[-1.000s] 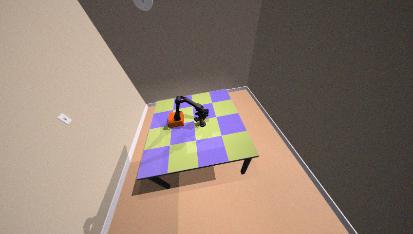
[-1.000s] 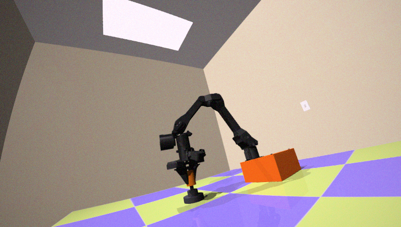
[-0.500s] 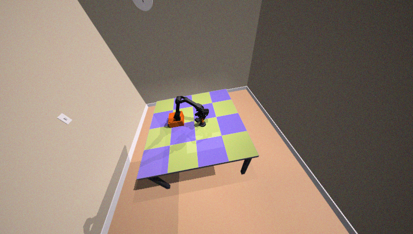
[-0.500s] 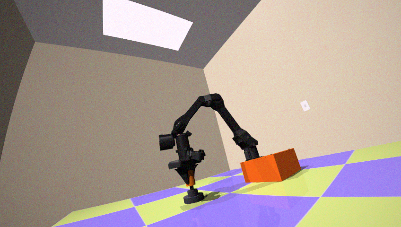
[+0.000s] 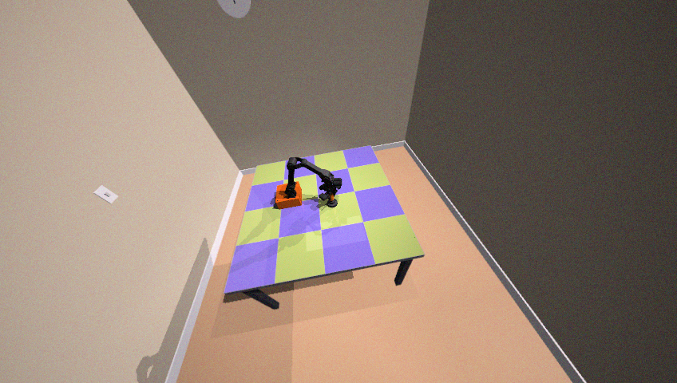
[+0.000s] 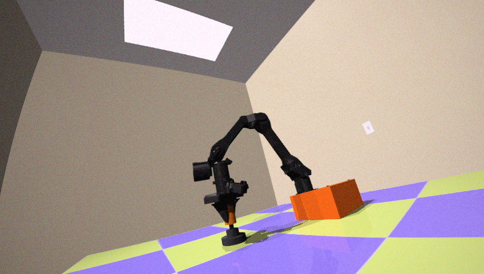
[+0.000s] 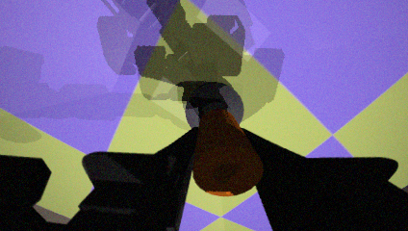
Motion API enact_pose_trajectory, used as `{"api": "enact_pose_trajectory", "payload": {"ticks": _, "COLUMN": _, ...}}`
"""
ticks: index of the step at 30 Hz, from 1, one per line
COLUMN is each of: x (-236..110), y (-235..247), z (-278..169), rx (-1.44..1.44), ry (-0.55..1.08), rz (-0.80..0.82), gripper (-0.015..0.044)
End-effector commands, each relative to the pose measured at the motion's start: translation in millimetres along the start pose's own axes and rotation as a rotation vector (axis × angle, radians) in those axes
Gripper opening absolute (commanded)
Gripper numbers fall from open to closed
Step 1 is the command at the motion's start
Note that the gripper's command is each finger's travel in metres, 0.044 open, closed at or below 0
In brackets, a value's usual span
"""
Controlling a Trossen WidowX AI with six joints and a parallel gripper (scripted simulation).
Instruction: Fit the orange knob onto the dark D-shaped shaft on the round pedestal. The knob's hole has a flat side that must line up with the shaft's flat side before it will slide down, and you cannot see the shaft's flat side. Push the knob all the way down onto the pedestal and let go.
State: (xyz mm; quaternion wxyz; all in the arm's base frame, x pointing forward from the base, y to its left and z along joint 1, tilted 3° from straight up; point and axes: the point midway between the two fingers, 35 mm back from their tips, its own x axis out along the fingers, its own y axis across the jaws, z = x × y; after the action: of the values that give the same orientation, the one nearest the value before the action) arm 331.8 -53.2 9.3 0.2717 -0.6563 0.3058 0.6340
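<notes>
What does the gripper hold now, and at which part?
The gripper is shut on the orange knob, its fingers pressing the knob's two sides, above the pedestal.

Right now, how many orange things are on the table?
2: the orange knob clamped in the gripper above the pedestal, and the orange base box under the arm. None seem hidden.

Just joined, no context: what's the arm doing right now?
The single black arm has its gripper shut on the orange knob and holds it upright directly over the dark shaft of the round pedestal on the checkered table. In the exterior view a short length of shaft shows below the knob, so the knob is not seated on the pedestal yet. Whether the flats line up cannot be told.
</notes>
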Motion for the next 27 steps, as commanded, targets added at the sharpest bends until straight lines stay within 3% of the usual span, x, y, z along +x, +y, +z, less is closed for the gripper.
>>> {"api": "enact_pose_trajectory", "payload": {"ticks": 1, "x": 0.5, "y": 1.4, "z": 1.0, "rx": -0.005, "ry": 0.001, "rz": 0.003, "gripper": 0.0000}}
{"api": "enact_pose_trajectory", "payload": {"ticks": 12, "x": -4.7, "y": 1.0, "z": 0.4, "rx": -0.005, "ry": 0.001, "rz": 0.003, "gripper": 0.0000}}
{"api": "enact_pose_trajectory", "payload": {"ticks": 19, "x": -5.8, "y": 0.2, "z": -0.5, "rx": -0.204, "ry": 0.001, "rz": 0.003, "gripper": 0.0000}}
{"api": "enact_pose_trajectory", "payload": {"ticks": 27, "x": -3.5, "y": -3.3, "z": -4.1, "rx": -0.214, "ry": 0.001, "rz": 0.003, "gripper": 0.0000}}
